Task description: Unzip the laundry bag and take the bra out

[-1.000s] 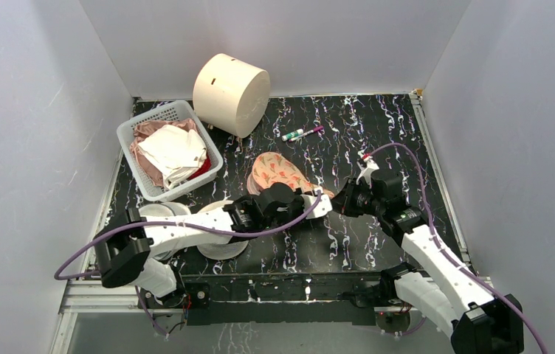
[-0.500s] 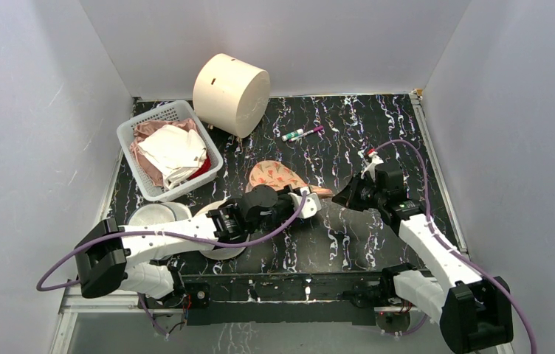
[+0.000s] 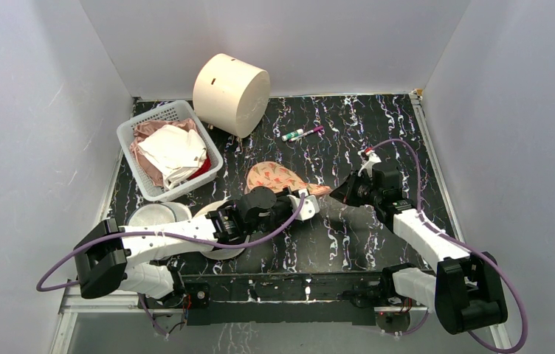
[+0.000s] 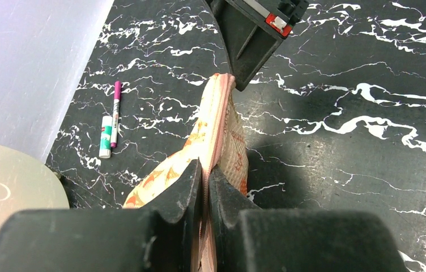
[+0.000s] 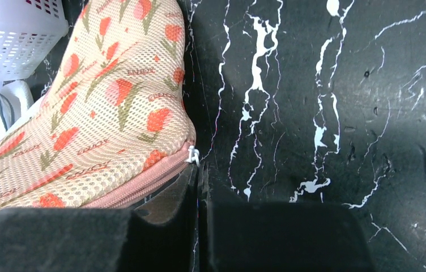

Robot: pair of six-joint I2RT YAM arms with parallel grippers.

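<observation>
The laundry bag, peach mesh with red-orange and green motifs and pink zip trim, is held on edge between my two grippers at mid-table. My left gripper is shut on its pink zip edge; in the left wrist view the bag runs away from the gripper. My right gripper is shut at the bag's right tip. In the right wrist view its fingertips close just under the small white zipper pull of the bag. The zip looks closed. The bra is hidden.
A white basket with pink and white cloths stands at the back left. A cream cylinder lies behind it. Two markers lie at the back middle. Round dishes sit under my left arm.
My left arm has lifted a little and my right gripper has moved slightly away. The bag now stands on edge, stretched between them.
</observation>
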